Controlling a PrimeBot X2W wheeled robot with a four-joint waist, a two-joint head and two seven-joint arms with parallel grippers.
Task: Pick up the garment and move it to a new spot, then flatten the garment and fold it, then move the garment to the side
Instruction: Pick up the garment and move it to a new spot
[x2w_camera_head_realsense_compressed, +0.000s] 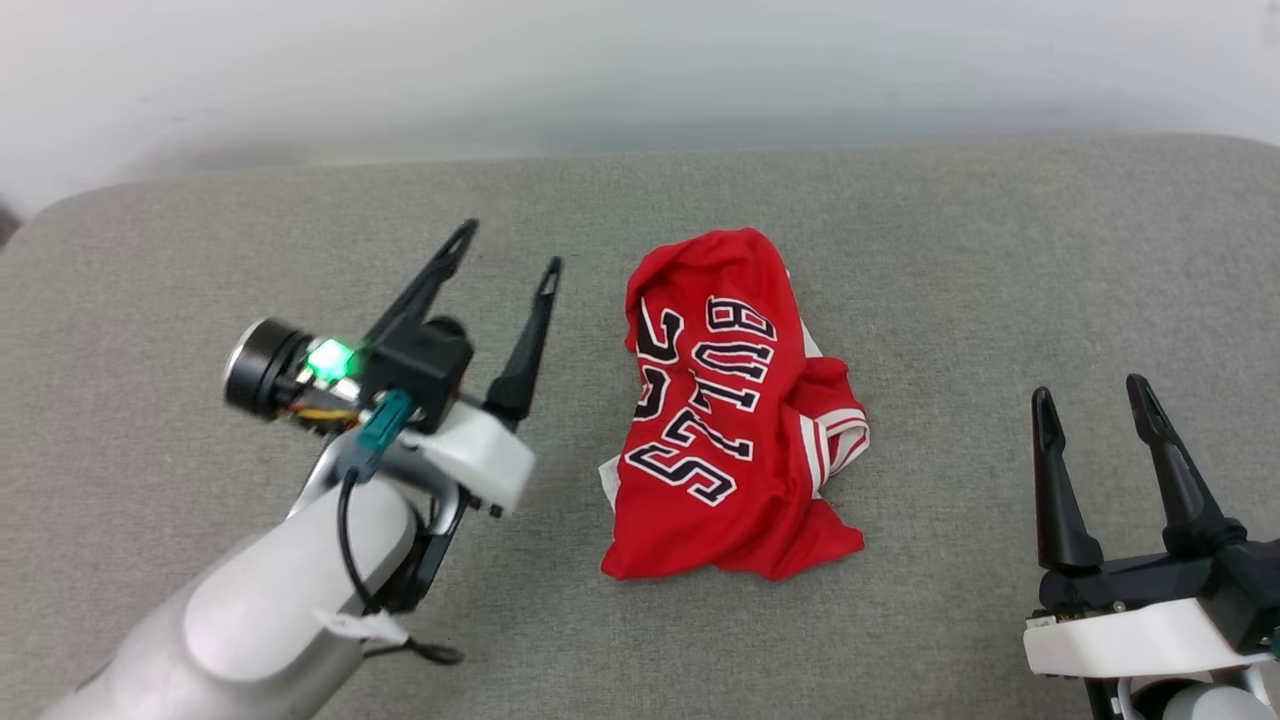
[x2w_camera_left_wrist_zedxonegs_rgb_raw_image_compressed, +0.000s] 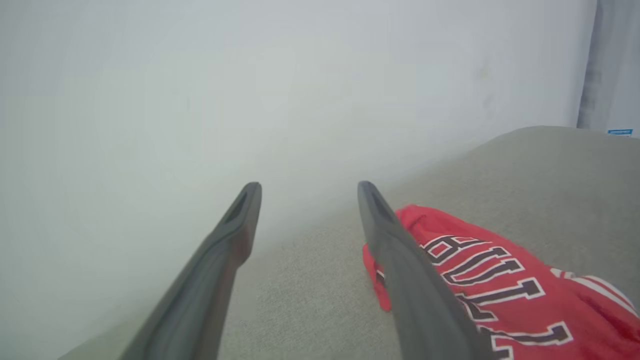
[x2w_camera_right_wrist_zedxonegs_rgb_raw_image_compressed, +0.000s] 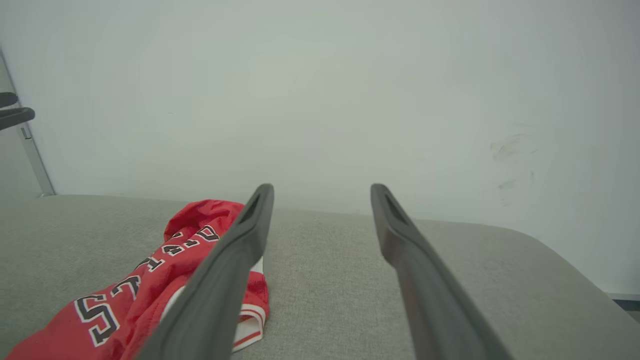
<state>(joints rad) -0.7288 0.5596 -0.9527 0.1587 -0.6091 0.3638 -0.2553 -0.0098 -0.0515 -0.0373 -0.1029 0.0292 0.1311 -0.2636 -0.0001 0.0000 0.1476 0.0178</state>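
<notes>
Left gripper (x2w_camera_head_realsense_compressed: 508, 247): fingers spread wide, nothing between them, raised over grey cushion (x2w_camera_head_realsense_compressed: 200, 250), just left of garment (x2w_camera_head_realsense_compressed: 730, 430), not touching it. Right gripper (x2w_camera_head_realsense_compressed: 1088, 390): fingers likewise apart and empty, raised at near right, well clear of the cloth. Garment: crumpled in a heap near middle of cushion, red side with black, white-outlined "BULLS" lettering facing up and turned sideways, red sleeve with striped trim poking out at its right edge. Pale wall (x2w_camera_head_realsense_compressed: 600, 60) behind cushion.
</notes>
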